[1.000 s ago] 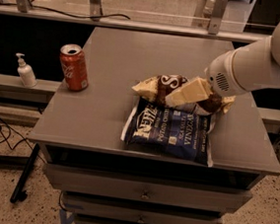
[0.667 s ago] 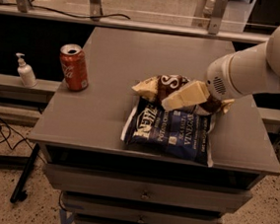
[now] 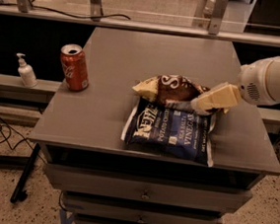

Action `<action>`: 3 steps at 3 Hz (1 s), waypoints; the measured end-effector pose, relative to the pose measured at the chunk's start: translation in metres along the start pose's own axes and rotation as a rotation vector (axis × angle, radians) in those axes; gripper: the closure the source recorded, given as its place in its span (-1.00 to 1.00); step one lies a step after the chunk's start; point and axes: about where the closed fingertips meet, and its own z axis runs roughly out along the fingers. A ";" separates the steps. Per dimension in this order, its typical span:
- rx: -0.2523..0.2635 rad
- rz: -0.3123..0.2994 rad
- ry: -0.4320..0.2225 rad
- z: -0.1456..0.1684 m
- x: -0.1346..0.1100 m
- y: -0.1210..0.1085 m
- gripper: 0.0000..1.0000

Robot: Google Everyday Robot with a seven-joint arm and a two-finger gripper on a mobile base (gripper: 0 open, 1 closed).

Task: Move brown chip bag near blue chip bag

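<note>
From where I stand, the grey cabinet top (image 3: 100, 115) carries 2 snack bags pressed together a little right of its middle. The blue chip bag (image 3: 173, 129) lies flat near the front edge, its white "Potato Chips" and "Vinegar" lettering facing up and its white crimped ends to the left and right. The brown chip bag (image 3: 172, 87) sits crumpled just behind it, its lower edge lapping onto the blue bag's far edge so the 2 are touching, with a tan end poking out to the left. The robot's white arm (image 3: 274, 80) reaches in from the right, and its cream-coloured gripper (image 3: 205, 101) angles down to the right end of the brown bag, open and moving above the bags. The gripper is not clamped on the bag. Well apart on the left side of the top, a red soda can (image 3: 75, 67) stands upright. Off the cabinet, on a lower ledge further left, stands a white pump bottle (image 3: 26, 71). Below the top I see 1 grey drawer front (image 3: 144, 191) and more beneath it.
</note>
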 end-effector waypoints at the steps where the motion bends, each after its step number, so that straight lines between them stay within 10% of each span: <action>1: 0.096 -0.038 -0.028 -0.035 0.025 -0.064 -1.00; 2: 0.220 -0.075 -0.058 -0.084 0.035 -0.124 -1.00; 3: 0.233 -0.087 -0.069 -0.089 0.028 -0.129 -1.00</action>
